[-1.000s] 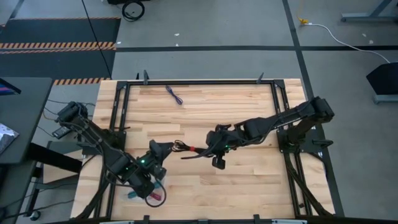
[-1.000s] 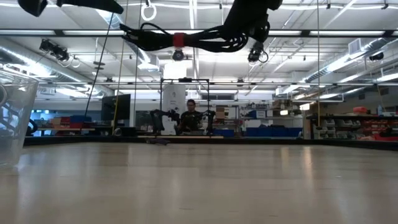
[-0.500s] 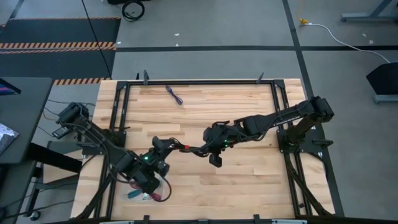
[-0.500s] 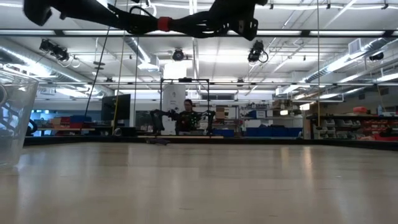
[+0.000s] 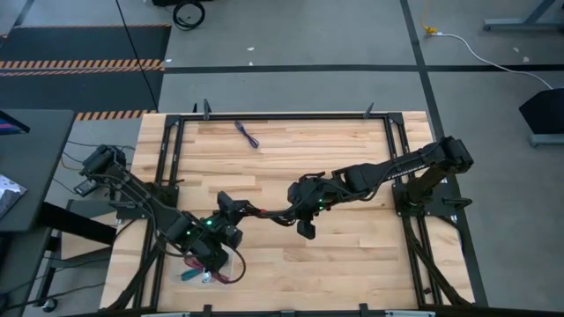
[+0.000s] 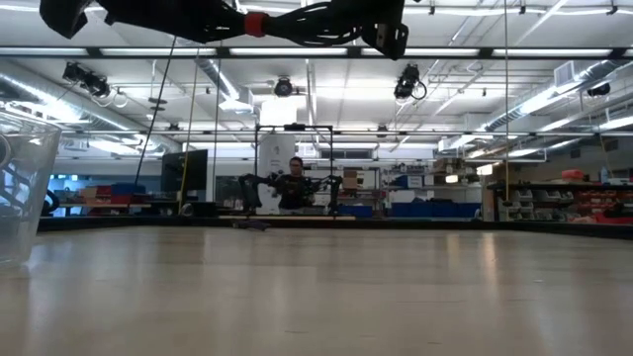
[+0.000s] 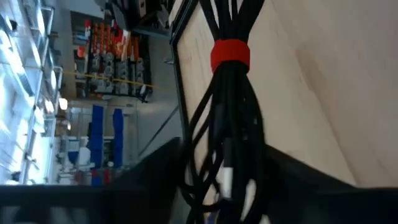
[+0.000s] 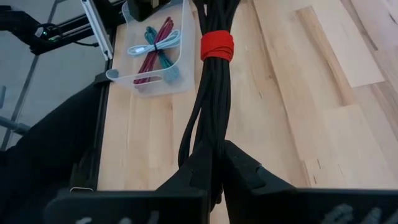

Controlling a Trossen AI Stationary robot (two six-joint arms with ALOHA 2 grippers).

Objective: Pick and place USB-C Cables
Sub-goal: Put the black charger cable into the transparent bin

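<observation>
A black USB-C cable bundle (image 5: 269, 213) with a red strap (image 8: 217, 45) hangs level in the air over the table's middle. My right gripper (image 5: 297, 214) is shut on its right end. My left gripper (image 5: 231, 210) is open, and its fingers stand on either side of the bundle's left end (image 7: 227, 155). I cannot tell whether they touch it. The teal, maroon and light blue cables (image 8: 157, 46) lie in a clear tray (image 5: 207, 269) at the near left. The purple cable (image 5: 247, 134) lies on the far part of the table. My right gripper pinches the black bundle's right end (image 8: 210, 146) between its two fingers (image 8: 242, 168). The fingers slant down from the table's right and lie along the bundle. The bundle is lifted clear of the table and stretches level toward my left gripper.
The clear tray (image 8: 177, 68) sits at the near left corner, just below my left arm. A black frame (image 5: 282, 116) rims the table. In the low view a clear container (image 6: 20, 188) shows at the left. A person sits far behind the table (image 6: 294, 188).
My right gripper has carried the black bundle toward the table's left and a little upward. The bundle's free end has gone in between my left gripper's fingers. My left gripper has shifted slightly toward the far edge.
</observation>
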